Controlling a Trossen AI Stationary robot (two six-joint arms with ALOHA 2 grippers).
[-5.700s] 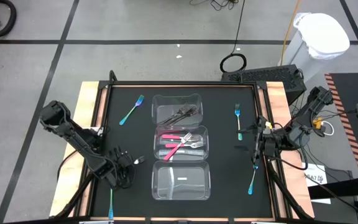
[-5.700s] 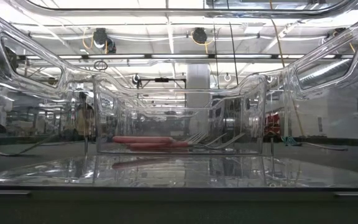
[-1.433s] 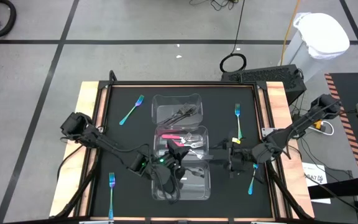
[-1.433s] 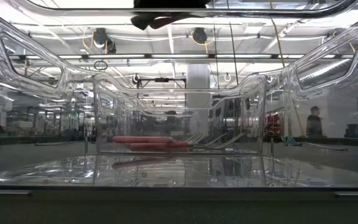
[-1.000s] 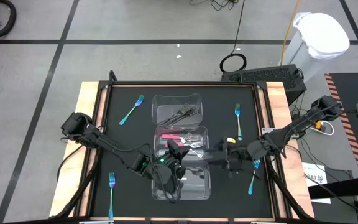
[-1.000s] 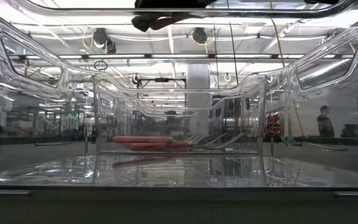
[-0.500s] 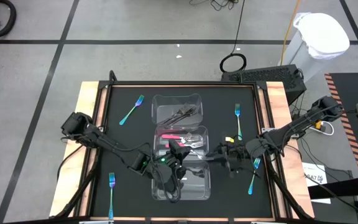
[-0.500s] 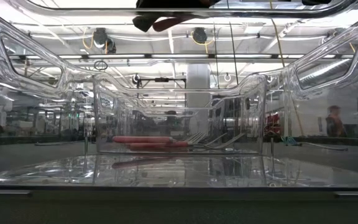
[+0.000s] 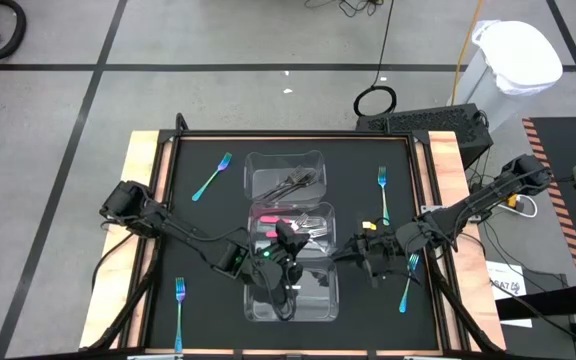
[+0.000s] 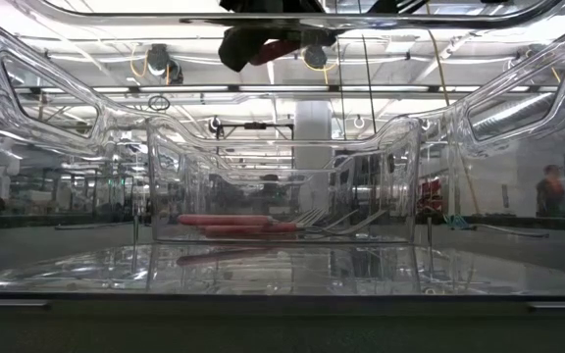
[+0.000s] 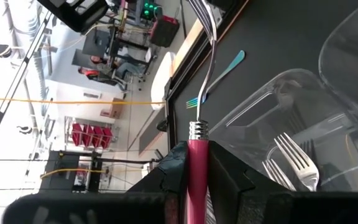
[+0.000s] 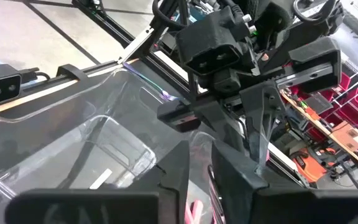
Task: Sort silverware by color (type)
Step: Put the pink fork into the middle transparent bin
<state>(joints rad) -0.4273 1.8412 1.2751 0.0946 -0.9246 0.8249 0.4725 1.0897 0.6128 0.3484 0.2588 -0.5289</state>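
Mid-air above the black worktop [image 9: 198, 235], the left tool [image 9: 286, 241] is clamped on the pink handle of a silver-tined fork [image 11: 194, 177]. It holds the fork over the seam between the middle clear rectangular plastic container [image 9: 332, 214] and the near one [image 9: 252, 305], just toward 6 o'clock of the worktop's centre. The right tool [image 9: 354, 250] reaches in from 3 o'clock and sits at the fork's tine end. Whether it has any hold there cannot be told from these views.

The middle container holds other pink-handled forks [image 9: 273, 218], and the far container at 12 o'clock holds dark grey metal forks [image 9: 293, 182]. Blue-handled forks lie loose on the worktop at 10 o'clock [image 9: 211, 176], 2 o'clock [image 9: 383, 190], 7 o'clock [image 9: 179, 297] and 4 o'clock [image 9: 406, 286].

The likely danger is a fumbled exchange. If the left tool lets go before the other has a firm grip, the fork would probably drop into the near container, which shows no pink forks, and so be sorted wrongly. If both tools pull at once, the thin neck could twist out of line or spring free. The two tools are also very near each other, so a small misjudged move could knock them together. A low pass might nudge the light plastic containers and spill forks that are already sorted.
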